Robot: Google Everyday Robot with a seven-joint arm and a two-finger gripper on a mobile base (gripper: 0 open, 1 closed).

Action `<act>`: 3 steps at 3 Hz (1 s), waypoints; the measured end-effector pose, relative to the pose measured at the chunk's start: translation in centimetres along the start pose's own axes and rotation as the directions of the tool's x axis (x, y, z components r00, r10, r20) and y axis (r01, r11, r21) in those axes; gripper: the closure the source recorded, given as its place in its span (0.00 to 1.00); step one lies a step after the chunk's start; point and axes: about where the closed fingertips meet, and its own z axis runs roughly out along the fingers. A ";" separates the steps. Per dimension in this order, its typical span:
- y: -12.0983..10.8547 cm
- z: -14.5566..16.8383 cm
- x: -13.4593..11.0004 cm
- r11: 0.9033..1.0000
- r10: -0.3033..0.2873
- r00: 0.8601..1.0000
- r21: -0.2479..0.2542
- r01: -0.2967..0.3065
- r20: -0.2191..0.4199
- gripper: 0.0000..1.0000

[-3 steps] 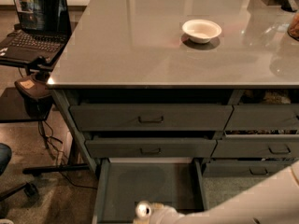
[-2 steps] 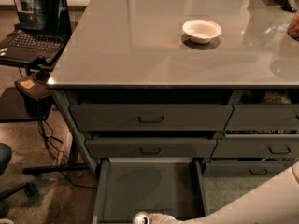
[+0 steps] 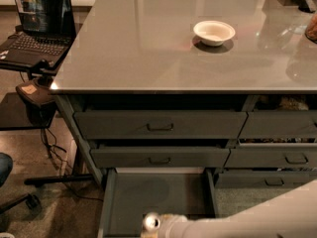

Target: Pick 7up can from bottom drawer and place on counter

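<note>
The 7up can (image 3: 151, 222) showed its silver top over the near end of the pulled-out bottom drawer (image 3: 163, 195), at the very bottom of the view. The gripper (image 3: 163, 225) was right against the can's right side, clamped on the can. Its white arm (image 3: 257, 217) reached in from the lower right. Above the closed drawers (image 3: 158, 125), the counter (image 3: 138, 48) carried a white bowl (image 3: 214, 32), well apart from the can. A laptop (image 3: 42, 14) stood off to the left.
</note>
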 end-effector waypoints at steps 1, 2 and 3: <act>-6.2 -4.5 -8.1 0.993 0.056 0.995 0.101 -0.064 0.076 1.00; -6.6 -8.4 -13.2 0.991 0.086 0.993 0.093 -0.093 0.077 1.00; -6.9 -11.9 -11.0 0.977 0.177 0.984 0.117 -0.180 0.038 1.00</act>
